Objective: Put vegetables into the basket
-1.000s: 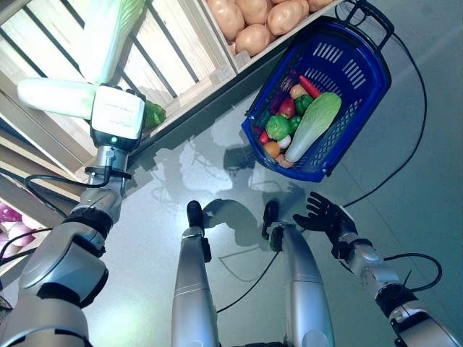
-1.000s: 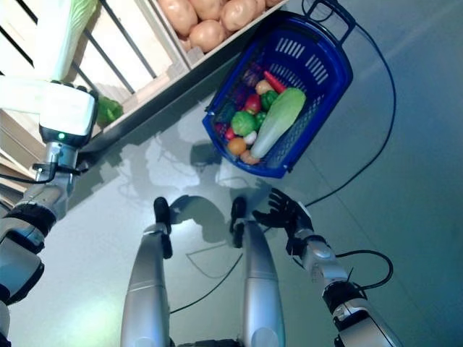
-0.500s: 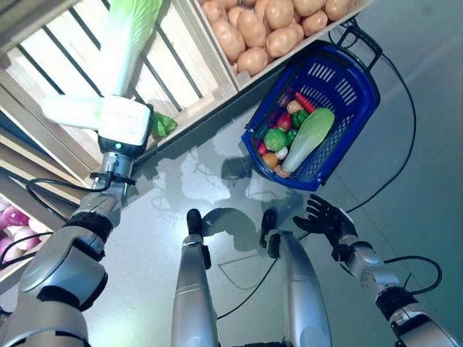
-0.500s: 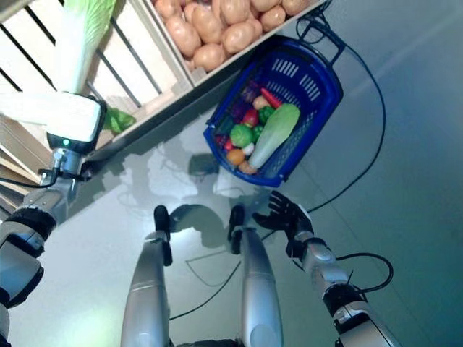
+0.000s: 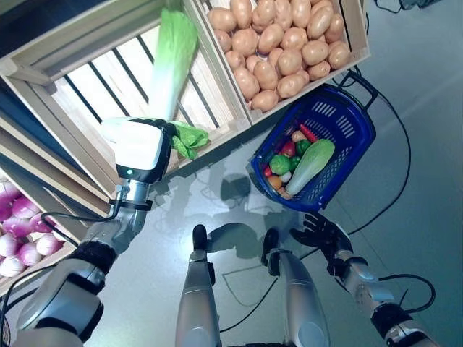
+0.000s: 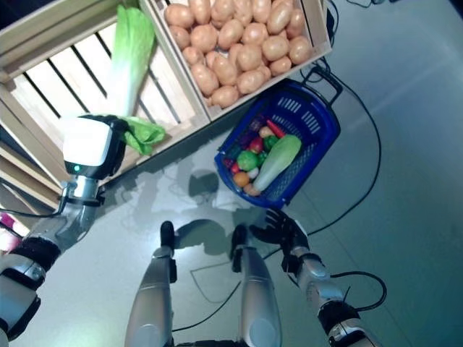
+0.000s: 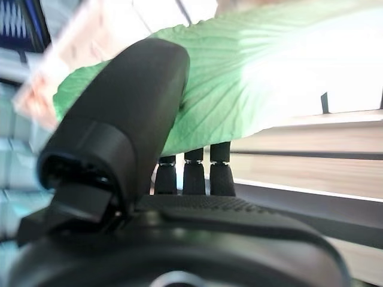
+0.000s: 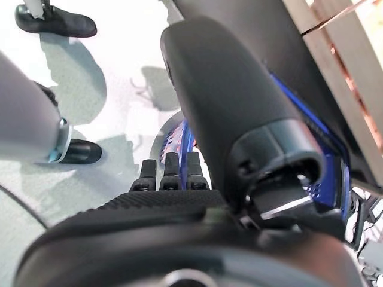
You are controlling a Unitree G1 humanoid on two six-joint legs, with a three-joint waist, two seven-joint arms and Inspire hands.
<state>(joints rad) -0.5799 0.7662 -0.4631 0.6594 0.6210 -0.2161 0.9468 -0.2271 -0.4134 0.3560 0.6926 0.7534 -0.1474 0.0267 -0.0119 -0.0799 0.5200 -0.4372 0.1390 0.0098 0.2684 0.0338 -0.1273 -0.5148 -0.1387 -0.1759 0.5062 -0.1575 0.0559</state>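
Lifted clear of the crate (image 5: 87, 79), left hand (image 7: 149, 119) (wrist view) grips cabbage (image 7: 251, 84).

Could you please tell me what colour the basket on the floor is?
The basket is blue, clearest in the left eye view.

Slatted crates (image 5: 108, 79) of pale, rough wood; glossy blue plastic basket (image 5: 352, 155); smooth, faintly reflective grey floor (image 5: 427, 188); matt potatoes (image 5: 278, 43).
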